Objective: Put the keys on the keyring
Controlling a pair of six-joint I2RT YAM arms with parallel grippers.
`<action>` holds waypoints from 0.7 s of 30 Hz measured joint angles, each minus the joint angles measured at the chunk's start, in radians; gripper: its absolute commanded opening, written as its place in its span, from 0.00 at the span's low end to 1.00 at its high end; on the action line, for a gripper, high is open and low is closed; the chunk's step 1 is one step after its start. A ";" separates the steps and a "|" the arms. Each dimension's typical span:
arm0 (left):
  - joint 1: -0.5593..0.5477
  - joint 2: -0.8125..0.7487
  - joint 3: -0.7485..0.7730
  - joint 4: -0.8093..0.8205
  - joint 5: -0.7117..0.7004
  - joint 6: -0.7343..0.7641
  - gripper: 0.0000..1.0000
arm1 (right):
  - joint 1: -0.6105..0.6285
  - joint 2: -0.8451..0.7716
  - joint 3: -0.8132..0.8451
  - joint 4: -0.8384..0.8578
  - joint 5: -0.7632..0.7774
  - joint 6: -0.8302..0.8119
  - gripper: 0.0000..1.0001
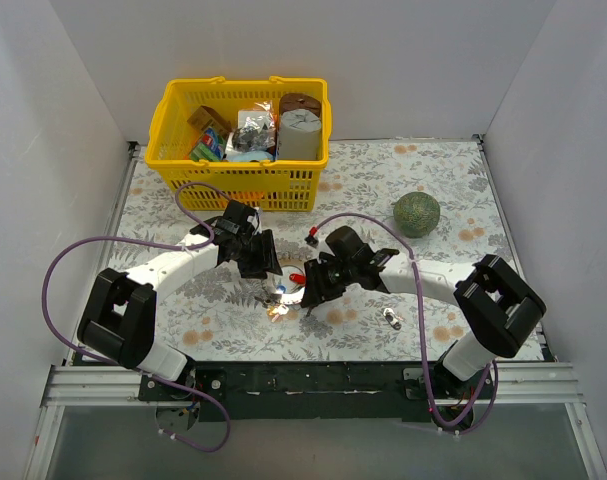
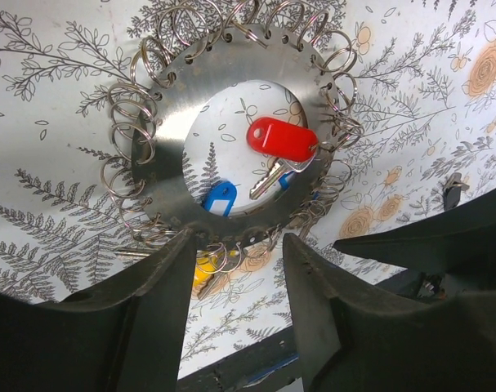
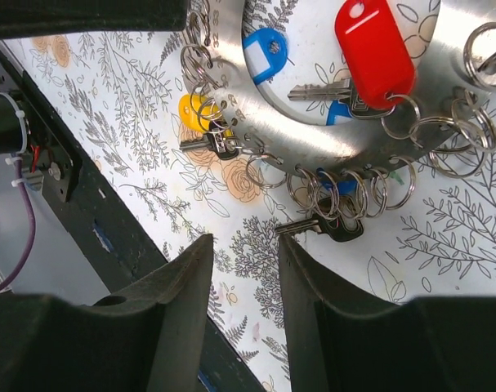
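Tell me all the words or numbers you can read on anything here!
No text here can be read.
red tag: its plain red face is blank.
blue tag: its white label window is blank.
keyring: bare metal, no marks showing.
packets in the yellow basket: any print is too small and blurred to read.

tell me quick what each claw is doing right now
left claw: open, holding nothing, keyring rim at its tips
right claw: open, holding nothing
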 measured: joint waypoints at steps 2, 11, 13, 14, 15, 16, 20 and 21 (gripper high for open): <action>0.000 0.000 0.000 -0.006 -0.007 0.006 0.45 | 0.000 0.000 0.002 0.002 0.006 0.001 0.47; 0.003 0.012 0.000 -0.037 -0.074 0.007 0.50 | -0.031 0.026 0.074 -0.017 0.090 -0.002 0.50; 0.011 0.027 -0.006 -0.030 -0.071 0.004 0.50 | -0.048 0.028 0.074 -0.018 0.111 -0.002 0.50; 0.016 0.033 -0.014 -0.021 -0.064 0.002 0.49 | -0.054 0.030 0.074 -0.019 0.122 -0.002 0.50; 0.022 0.036 -0.029 -0.007 -0.054 -0.001 0.49 | -0.063 0.034 0.074 -0.016 0.132 -0.002 0.50; 0.031 0.038 -0.046 0.004 -0.045 -0.004 0.49 | -0.073 0.042 0.074 -0.012 0.145 -0.001 0.50; 0.056 0.050 -0.096 0.047 0.001 -0.026 0.50 | -0.104 0.095 0.074 0.018 0.160 0.002 0.50; 0.060 0.057 -0.103 0.060 0.007 -0.031 0.50 | -0.110 0.114 0.074 0.029 0.161 0.002 0.50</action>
